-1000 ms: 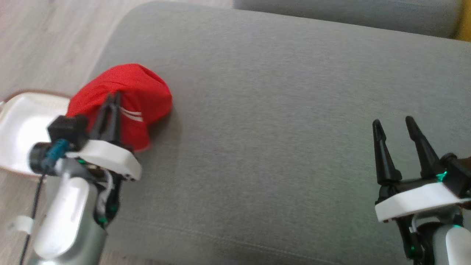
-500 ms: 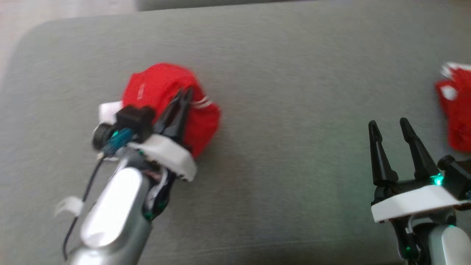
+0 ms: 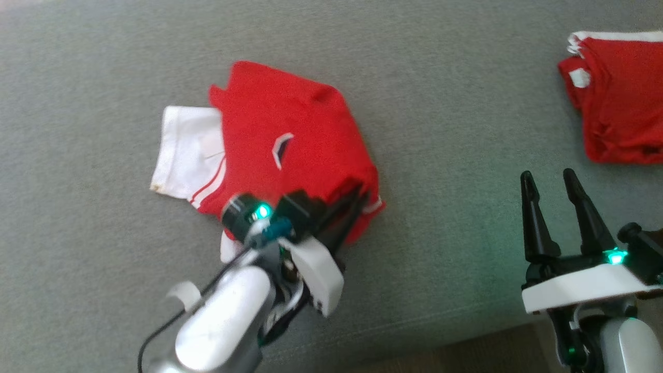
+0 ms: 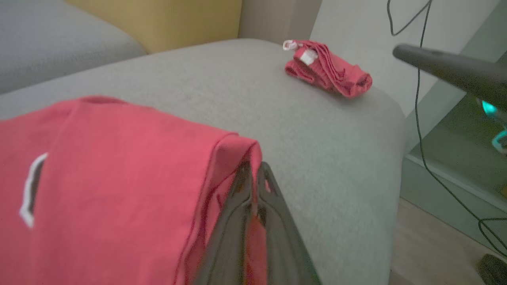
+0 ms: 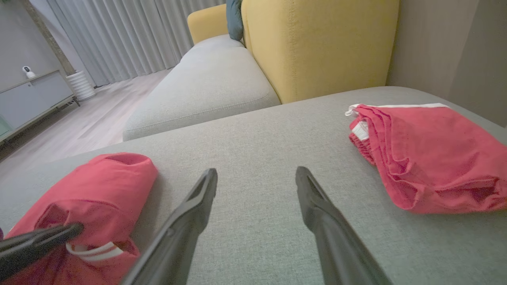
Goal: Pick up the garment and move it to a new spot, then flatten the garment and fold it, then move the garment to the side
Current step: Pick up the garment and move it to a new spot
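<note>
Left claw [image 3: 356,203] clamped on hem of red-and-white fabric garment [image 3: 290,119], I judge to set it down; right claw [image 3: 547,176] spread, empty, by front edge of grey cushion [image 3: 466,233].

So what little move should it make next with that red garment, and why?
Probably open the left jaws and let go. The red garment already lies on the grey cushion, apart from the second folded garment, yet the left jaws are shut on its near edge. The right jaws hang open, free to help flatten it.
</note>
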You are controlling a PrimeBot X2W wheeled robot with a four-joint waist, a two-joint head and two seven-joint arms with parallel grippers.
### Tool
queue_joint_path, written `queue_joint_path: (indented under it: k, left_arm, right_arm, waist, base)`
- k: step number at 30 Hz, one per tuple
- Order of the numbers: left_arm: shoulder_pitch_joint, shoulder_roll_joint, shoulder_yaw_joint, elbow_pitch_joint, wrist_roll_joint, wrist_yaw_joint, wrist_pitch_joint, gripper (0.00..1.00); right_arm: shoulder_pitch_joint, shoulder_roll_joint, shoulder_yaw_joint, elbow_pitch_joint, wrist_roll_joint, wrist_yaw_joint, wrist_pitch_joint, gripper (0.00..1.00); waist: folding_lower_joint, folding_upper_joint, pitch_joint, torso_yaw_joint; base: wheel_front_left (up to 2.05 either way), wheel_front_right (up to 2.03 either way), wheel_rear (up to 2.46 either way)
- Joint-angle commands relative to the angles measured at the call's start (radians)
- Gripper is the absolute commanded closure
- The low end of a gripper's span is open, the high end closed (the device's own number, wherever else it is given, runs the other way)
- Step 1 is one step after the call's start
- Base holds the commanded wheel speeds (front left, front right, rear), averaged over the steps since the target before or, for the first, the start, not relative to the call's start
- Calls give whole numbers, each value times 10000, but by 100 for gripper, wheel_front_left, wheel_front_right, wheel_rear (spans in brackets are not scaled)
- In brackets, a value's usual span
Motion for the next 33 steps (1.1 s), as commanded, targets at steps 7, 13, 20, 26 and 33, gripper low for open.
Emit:
queue_joint_path:
  k: [7,13,20,26,33]
  left_arm:
    - [273,263,48,-824,309,72,-794,0]
    - [723,389,643,-1566,242,785,-1728,0]
    - [1300,742,2003,-1888,-117,1804,-2224,0]
    - [1838,1192,3245,-1817,-365,2421,-2394,0]
    - [2481,1700,4191,-1741,-592,2463,-2431,0]
  right_arm:
    - [-407,-55,144,-266,-201,35,11,0]
    - [-434,-55,93,-407,-554,35,308,0]
    - [-317,-55,-15,-581,-774,35,669,0]
    - [-118,-55,-111,-638,-845,35,851,0]
    - [126,-55,-176,-622,-905,35,967,0]
  waist:
    - [-2,0,-392,885]
    - [-2,0,-920,1661]
    - [-2,0,-1398,2326]
    - [-2,0,-1699,2677]
    - [-2,0,-2001,2853]
  base:
    - [0,0,0]
    - [0,0,0]
    - [0,0,0]
    - [0,0,0]
    - [0,0,0]
